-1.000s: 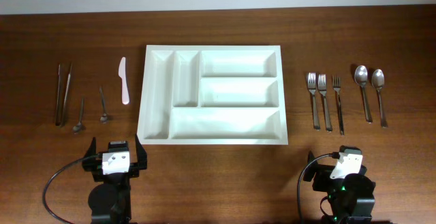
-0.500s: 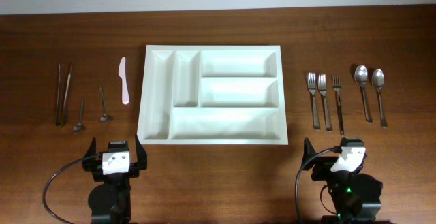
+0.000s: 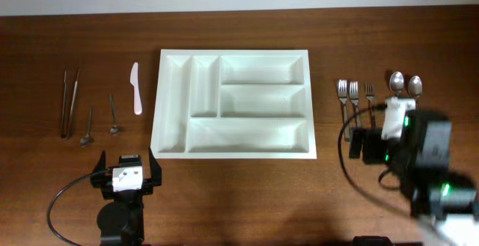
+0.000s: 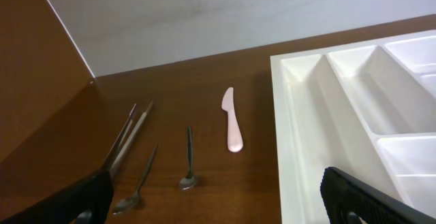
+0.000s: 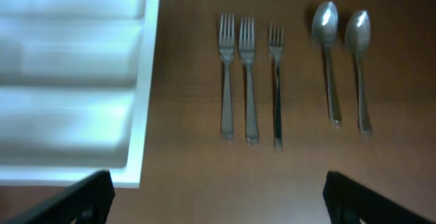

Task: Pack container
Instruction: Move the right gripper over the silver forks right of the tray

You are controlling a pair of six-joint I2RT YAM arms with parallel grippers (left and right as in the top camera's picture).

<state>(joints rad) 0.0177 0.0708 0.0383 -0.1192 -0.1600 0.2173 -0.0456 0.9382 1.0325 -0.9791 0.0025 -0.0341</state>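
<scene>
1. The big white plastic tray (image 3: 247,135) with five slots lies in the middle of the brown wooden table (image 3: 224,201). Every slot is empty, so the packing seems to be only starting.
2. To the right of the tray lie three silver metal forks (image 5: 246,81), close side by side. Two silver metal spoons (image 5: 327,60) lie a bit further out. None of them touch the tray.
3. The right claw (image 5: 218,203) hangs above the forks and spoons. Its two fingers are spread wide and it holds nothing.
4. The left claw (image 3: 126,160) sits near the front of the table, left of the tray. It is spread wide and empty too.
5. Left of the tray lie a small white plastic knife (image 3: 135,89), two thin metal chopsticks (image 3: 69,104) and two little metal spoons (image 3: 114,117).
6. The step in hand looks like reaching for the first piece, likely a fork.
7. Next, the right claw should go down over one fork handle, with a finger on each side. It must not bump the fork beside it. Then it should squeeze, lift and carry the fork to a long slot.
</scene>
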